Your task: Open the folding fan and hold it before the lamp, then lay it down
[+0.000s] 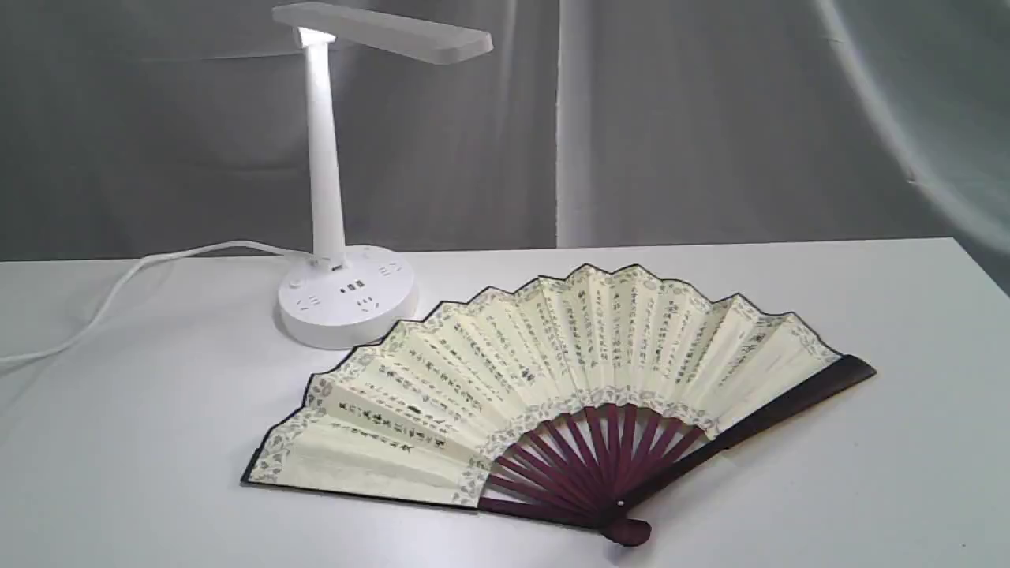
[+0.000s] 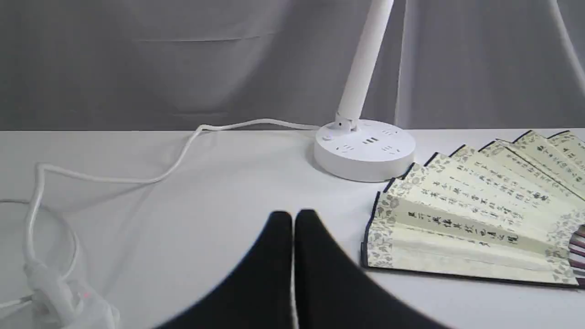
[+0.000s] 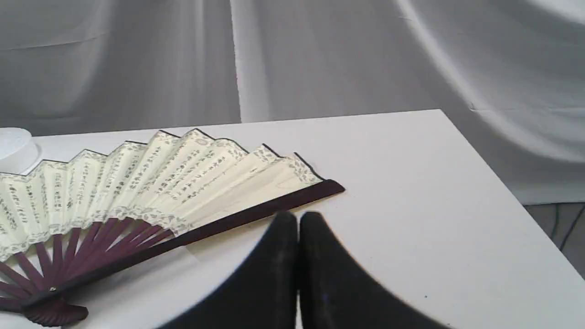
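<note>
The folding fan (image 1: 552, 379) lies spread open and flat on the white table, cream pleats with black calligraphy, maroon ribs meeting at a pivot near the front edge. The white lamp (image 1: 347, 300) stands behind the fan's left end, its bar head lit. Neither gripper shows in the exterior view. In the left wrist view my left gripper (image 2: 293, 217) is shut and empty, a short way from the fan (image 2: 470, 219) and the lamp's round base (image 2: 365, 148). My right gripper (image 3: 298, 219) is shut and empty, held well above the table, clear of the fan.
The lamp's white cord (image 2: 151, 173) trails across the table to a plug block (image 2: 55, 292). The table's edge (image 3: 512, 192) drops off well to the right of the right gripper. Grey cloth hangs behind.
</note>
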`<control>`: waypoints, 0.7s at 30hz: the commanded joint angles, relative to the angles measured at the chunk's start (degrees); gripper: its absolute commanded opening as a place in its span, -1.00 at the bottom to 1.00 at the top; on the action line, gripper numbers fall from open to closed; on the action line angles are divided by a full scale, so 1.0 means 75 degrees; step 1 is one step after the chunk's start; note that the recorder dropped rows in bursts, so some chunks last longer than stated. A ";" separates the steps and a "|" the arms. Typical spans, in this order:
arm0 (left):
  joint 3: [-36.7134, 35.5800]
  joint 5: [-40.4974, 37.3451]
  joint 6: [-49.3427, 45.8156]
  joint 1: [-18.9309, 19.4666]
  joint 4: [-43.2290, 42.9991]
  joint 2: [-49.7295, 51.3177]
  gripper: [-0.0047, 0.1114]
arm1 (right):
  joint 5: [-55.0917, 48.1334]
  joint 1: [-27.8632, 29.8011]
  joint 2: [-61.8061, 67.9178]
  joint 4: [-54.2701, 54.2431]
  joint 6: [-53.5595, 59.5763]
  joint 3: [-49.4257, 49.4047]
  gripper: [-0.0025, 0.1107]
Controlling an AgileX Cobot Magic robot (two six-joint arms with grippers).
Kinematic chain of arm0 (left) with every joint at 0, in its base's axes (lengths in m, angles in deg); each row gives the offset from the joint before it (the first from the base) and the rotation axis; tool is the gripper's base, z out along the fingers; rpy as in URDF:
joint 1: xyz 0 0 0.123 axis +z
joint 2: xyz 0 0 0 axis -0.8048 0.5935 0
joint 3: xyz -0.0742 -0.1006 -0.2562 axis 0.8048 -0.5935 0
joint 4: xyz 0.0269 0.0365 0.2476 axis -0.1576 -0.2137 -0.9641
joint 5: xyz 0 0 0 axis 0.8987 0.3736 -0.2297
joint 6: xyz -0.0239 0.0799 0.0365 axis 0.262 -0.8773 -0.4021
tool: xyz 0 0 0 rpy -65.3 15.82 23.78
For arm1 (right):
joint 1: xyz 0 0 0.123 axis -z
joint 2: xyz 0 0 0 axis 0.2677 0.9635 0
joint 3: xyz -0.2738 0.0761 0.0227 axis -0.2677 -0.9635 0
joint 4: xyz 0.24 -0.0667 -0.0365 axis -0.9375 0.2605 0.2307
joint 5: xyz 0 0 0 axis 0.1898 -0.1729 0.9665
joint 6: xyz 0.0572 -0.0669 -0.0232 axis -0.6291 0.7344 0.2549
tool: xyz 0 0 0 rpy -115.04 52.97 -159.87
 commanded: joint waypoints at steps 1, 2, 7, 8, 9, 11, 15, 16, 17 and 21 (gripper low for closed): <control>-0.0032 -0.0037 0.0022 -0.0037 0.0034 -0.0026 -0.92 | -0.0026 -0.0038 -0.0040 -0.0011 -0.0007 -0.0026 -0.96; -0.0032 -0.0037 0.0022 -0.0037 0.0034 -0.0026 -0.92 | -0.0062 -0.0038 -0.0040 0.0066 -0.0007 -0.0026 -0.96; -0.0032 -0.0037 0.0022 -0.0037 0.0034 -0.0026 -0.92 | -0.0067 -0.0038 -0.0040 0.0682 -0.0007 -0.0026 -0.96; -0.0032 -0.0037 0.0022 -0.0037 0.0034 -0.0026 -0.92 | -0.0067 -0.0038 -0.0040 0.0760 -0.0007 -0.0026 -0.96; -0.0032 -0.0037 0.0022 -0.0037 0.0034 -0.0026 -0.92 | -0.0067 -0.0038 -0.0040 0.0760 -0.0007 -0.0026 -0.96; -0.0032 -0.0037 0.0022 -0.0037 0.0034 -0.0026 -0.92 | -0.0067 -0.0038 -0.0040 0.0809 0.0025 -0.0026 -0.96; -0.0032 -0.0037 0.0022 -0.0037 0.0034 -0.0026 -0.92 | -0.0067 -0.0038 -0.0040 0.0904 0.0025 -0.0026 -0.96; -0.0032 -0.0037 0.0022 -0.0037 0.0034 -0.0026 -0.92 | -0.0067 -0.0038 -0.0040 0.0904 0.0025 -0.0026 -0.96; -0.0032 -0.0037 0.0022 -0.0037 0.0034 -0.0026 -0.92 | -0.0067 -0.0038 -0.0040 0.0904 0.0025 -0.0026 -0.96; -0.0032 -0.0037 0.0022 -0.0037 0.0034 -0.0026 -0.92 | -0.0067 -0.0038 -0.0040 0.0906 -0.0013 -0.0026 -0.96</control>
